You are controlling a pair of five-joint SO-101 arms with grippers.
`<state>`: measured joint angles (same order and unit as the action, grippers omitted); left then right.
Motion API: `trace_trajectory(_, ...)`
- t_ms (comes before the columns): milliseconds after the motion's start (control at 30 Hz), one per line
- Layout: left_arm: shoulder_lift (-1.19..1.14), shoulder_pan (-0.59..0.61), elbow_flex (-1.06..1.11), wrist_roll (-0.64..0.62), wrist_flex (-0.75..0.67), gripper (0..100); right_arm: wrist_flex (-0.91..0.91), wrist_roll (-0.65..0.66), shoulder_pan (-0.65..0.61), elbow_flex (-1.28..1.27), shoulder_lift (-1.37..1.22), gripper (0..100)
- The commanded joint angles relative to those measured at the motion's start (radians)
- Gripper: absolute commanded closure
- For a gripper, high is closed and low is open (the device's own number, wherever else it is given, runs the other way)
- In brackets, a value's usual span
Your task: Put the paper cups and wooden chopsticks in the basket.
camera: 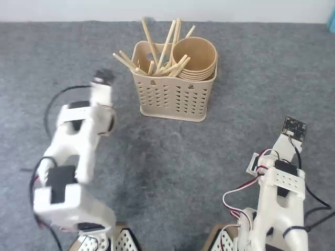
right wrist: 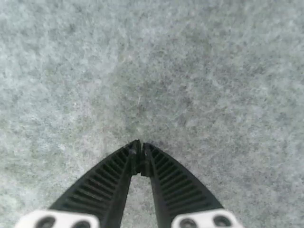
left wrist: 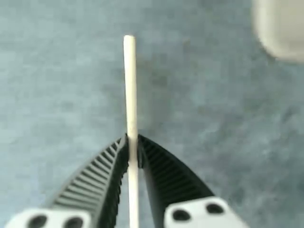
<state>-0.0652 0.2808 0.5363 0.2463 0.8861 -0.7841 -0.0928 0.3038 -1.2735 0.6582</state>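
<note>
Basket (camera: pixel 172 99) sat near the table's (camera: pixel 251 78) far edge, about mid-width. Paper cups (camera: pixel 194 52) were nested in a stack in its right half. A bundle of wooden chopsticks (camera: pixel 167 67) stood in the left half, leaning every which way, with tips poking over the rim. Left arm (camera: pixel 78 136) was on the side toward the left edge, short of the basket. The left jaws were pinching one chopstick (left wrist: pixel 129 85) partway along its length, and the free end stuck out ahead of them above the grey table cover, not touching it as far as I could tell. Right arm (camera: pixel 282 178) was near the front right corner. The right jaws were pressed together with nothing between them, hanging over bare cover. My read: cups done, most sticks done. What was left looked like this one held stick, which needed carrying over the rim and dropping in among the others. The crowded bundle could snag it on the way in.
</note>
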Motion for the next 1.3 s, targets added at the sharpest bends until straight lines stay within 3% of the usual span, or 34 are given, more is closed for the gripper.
trace_trajectory(0,0.227,0.054,-0.005,-0.011,0.008,99,-0.005,0.012,0.005,0.003,0.028,99.1)
trace_trajectory(167,0.483,0.058,-0.001,-0.017,0.008,99,-0.005,0.012,0.005,0.003,0.028,99.1)
trace_trajectory(267,0.617,0.055,0.001,-0.112,-0.025,99,-0.005,0.012,0.005,0.003,0.028,99.1)
trace_trajectory(467,0.812,0.031,0.036,-0.321,-0.229,99,-0.005,0.012,0.005,0.003,0.028,99.1)
trace_trajectory(700,0.982,-0.083,0.130,-0.537,-0.448,99,-0.005,0.012,0.005,0.003,0.028,99.1)
trace_trajectory(867,1.076,-0.180,0.228,-0.766,-0.821,99,-0.005,0.012,0.005,0.003,0.028,99.1)
trace_trajectory(1067,1.086,-0.334,0.303,-0.703,-1.185,99,-0.005,0.012,0.007,0.003,0.028,99.1)
trace_trajectory(1267,1.031,-0.413,0.263,-0.583,-1.206,99,-0.004,0.012,0.007,0.003,0.028,99.1)
